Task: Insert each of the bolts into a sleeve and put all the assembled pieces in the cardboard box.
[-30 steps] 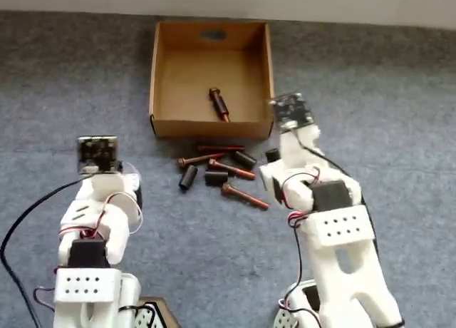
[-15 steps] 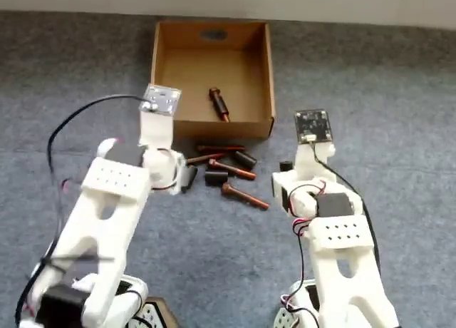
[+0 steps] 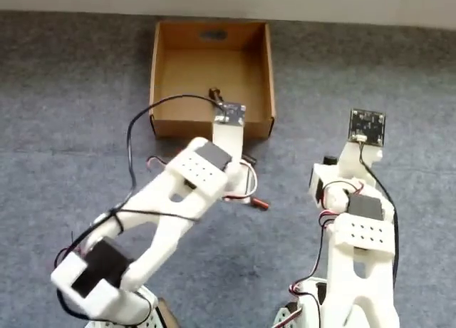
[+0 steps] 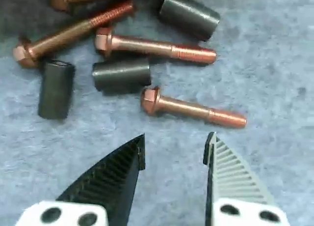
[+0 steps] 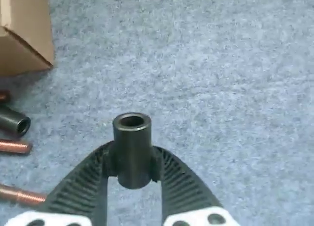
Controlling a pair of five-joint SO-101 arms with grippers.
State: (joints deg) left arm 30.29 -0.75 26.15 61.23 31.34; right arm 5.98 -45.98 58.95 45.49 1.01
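**Left gripper poised over loose bolts while the right gripper holds a sleeve**

Two white robot arms work on a grey, carpet-like tabletop (image 3: 71, 93); a cardboard box (image 3: 178, 127) sits at the far side, open at the top. A dark and copper piece (image 3: 213, 94) lies inside it, partly hidden, probably a finished assembly.

The left gripper (image 4: 175, 137) hangs over the pile just in front of the box, its jaws spread and holding nothing. The nearest bolt (image 4: 194, 109) lies flat just beyond the tips; a second bolt (image 4: 157, 46) and a third bolt (image 4: 73, 32) lie farther on. Three dark sleeves lie among them: a middle sleeve (image 4: 121, 74) just beside the nearest bolt's head, a side sleeve (image 4: 56, 88) and a far sleeve (image 4: 189, 14).

The right gripper (image 5: 132, 155) sits well apart from the pile, off to the side; it pinches a held sleeve (image 5: 131, 137) by its lower half, open bore facing away from the wrist.

Risks, as a judgement: the nearest bolt seems to lie along the line between the open jaws, so closing may press on its ends and make it pivot or skid away; a descent could also nudge the middle sleeve. The held sleeve may twist in its pinch if a bolt meets it off-centre.

No brand, label or writing can be read on the box, bolts or sleeves.
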